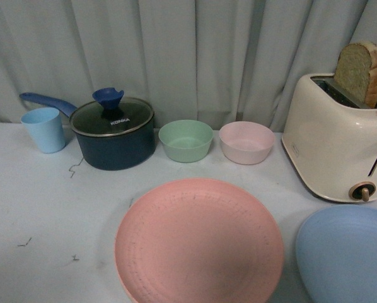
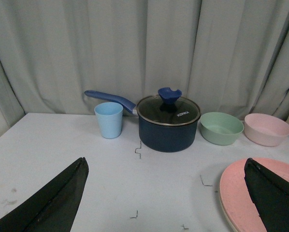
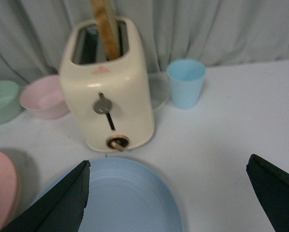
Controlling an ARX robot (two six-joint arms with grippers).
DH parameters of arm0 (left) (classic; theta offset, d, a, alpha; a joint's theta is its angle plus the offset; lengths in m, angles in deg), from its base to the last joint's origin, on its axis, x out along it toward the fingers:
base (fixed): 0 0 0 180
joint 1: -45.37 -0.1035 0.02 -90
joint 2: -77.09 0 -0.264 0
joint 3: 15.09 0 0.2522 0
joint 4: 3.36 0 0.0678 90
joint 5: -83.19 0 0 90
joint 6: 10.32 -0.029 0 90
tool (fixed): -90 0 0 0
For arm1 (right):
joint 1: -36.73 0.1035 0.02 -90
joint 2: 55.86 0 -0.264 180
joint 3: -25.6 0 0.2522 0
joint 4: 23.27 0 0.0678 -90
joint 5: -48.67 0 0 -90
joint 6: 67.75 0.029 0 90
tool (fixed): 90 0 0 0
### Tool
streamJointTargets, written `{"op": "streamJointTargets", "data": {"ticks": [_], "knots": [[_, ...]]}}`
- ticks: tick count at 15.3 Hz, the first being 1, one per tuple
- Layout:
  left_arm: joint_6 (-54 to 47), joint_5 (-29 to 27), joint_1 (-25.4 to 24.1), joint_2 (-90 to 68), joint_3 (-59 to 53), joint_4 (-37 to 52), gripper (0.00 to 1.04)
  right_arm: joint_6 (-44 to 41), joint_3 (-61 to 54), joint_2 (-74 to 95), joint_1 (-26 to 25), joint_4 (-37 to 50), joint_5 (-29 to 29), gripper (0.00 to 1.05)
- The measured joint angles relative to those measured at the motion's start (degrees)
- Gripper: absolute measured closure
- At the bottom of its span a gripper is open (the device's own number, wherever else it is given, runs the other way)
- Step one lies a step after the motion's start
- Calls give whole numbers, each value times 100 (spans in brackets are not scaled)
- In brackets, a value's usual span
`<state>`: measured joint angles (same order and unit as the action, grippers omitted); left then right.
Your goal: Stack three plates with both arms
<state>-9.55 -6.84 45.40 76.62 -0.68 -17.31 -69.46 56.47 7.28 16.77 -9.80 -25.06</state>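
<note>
The pink plate (image 1: 200,243) lies at the front centre of the table and also shows in the left wrist view (image 2: 236,193). There a thin beige edge (image 2: 222,211) shows under its rim, apparently the beige plate. The light blue plate (image 1: 346,252) lies at the front right, in front of the toaster, and also shows in the right wrist view (image 3: 120,198). Neither arm shows in the front view. My left gripper (image 2: 164,193) is open and empty over bare table, with one finger (image 2: 272,198) over the pink plate's edge. My right gripper (image 3: 166,193) is open and empty over the blue plate's edge.
Along the back stand a light blue cup (image 1: 45,129), a dark blue lidded pot (image 1: 113,132), a green bowl (image 1: 186,140) and a pink bowl (image 1: 246,142). A cream toaster (image 1: 336,136) holding bread stands at the right, with another blue cup (image 3: 186,82) beside it. A curtain hangs behind.
</note>
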Motion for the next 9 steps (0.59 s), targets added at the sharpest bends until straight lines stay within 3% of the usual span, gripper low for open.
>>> {"op": "streamJointTargets", "data": {"ticks": [5, 9], "knots": [[0, 0, 0, 0, 0, 0, 7, 20, 944, 3202, 610, 221, -1034, 6], [0, 2, 0, 0, 0, -2, 7, 24, 1305, 4207, 730, 184, -1215, 6]]}}
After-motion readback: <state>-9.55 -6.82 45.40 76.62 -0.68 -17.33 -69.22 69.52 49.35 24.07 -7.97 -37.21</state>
